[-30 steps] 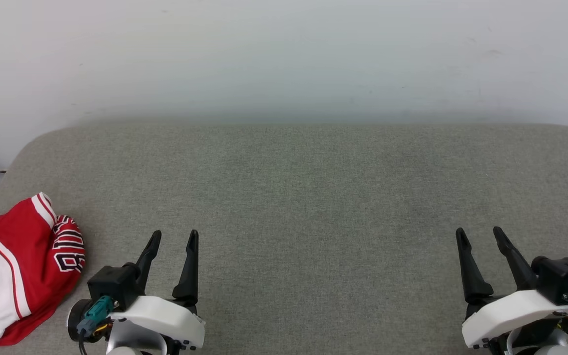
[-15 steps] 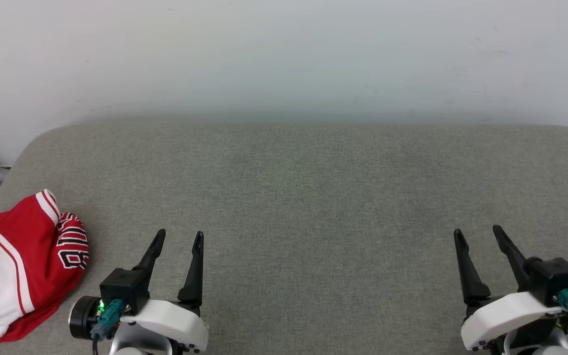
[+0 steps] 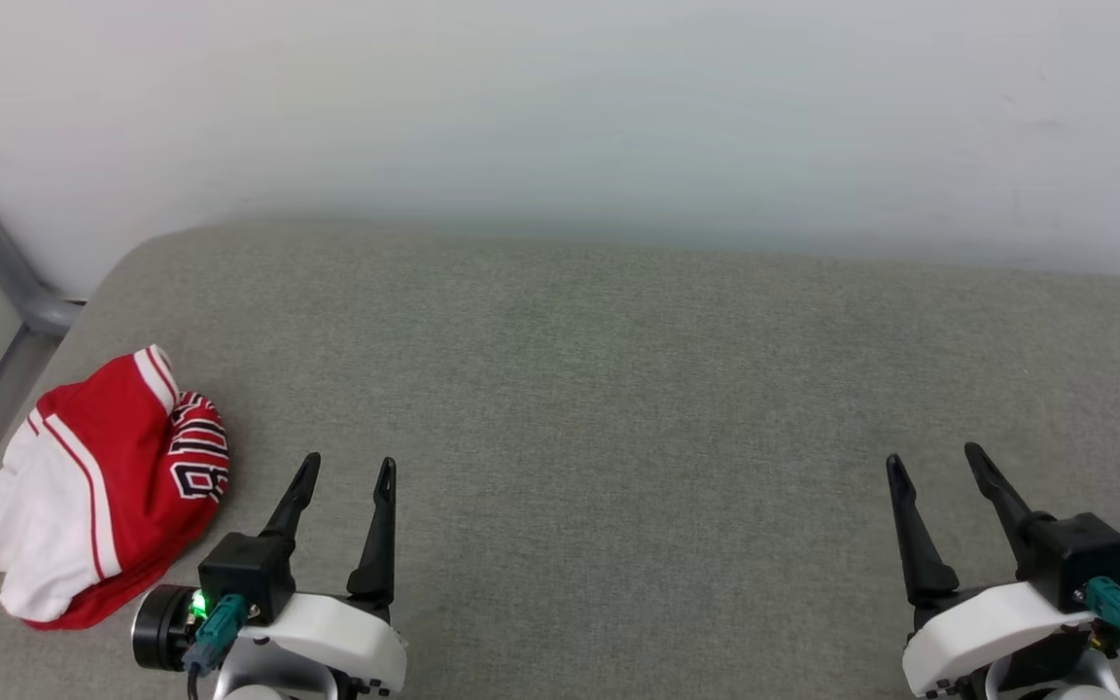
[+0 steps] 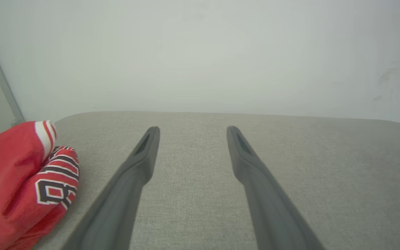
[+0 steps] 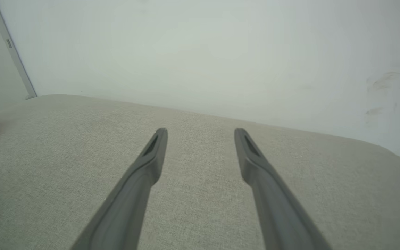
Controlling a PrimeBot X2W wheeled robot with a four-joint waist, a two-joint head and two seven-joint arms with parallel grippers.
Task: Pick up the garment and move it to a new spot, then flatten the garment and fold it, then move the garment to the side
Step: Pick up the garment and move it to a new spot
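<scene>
Left end effector and right end effector point forward, fingers parted

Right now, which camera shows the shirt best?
Head view: the whole crumpled shirt lies at the left end of the pad. Left wrist view cuts it off at the frame edge; right wrist view catches a red scrap.

The garment lies bunched, its folds hiding most of the lettering. The left wrist view's left and bottom edges cut it off. The right wrist view's left edge leaves a sliver, too small to read. The head view's bottom edge cuts the left arm and right arm, and its right edge cuts the pad.
</scene>
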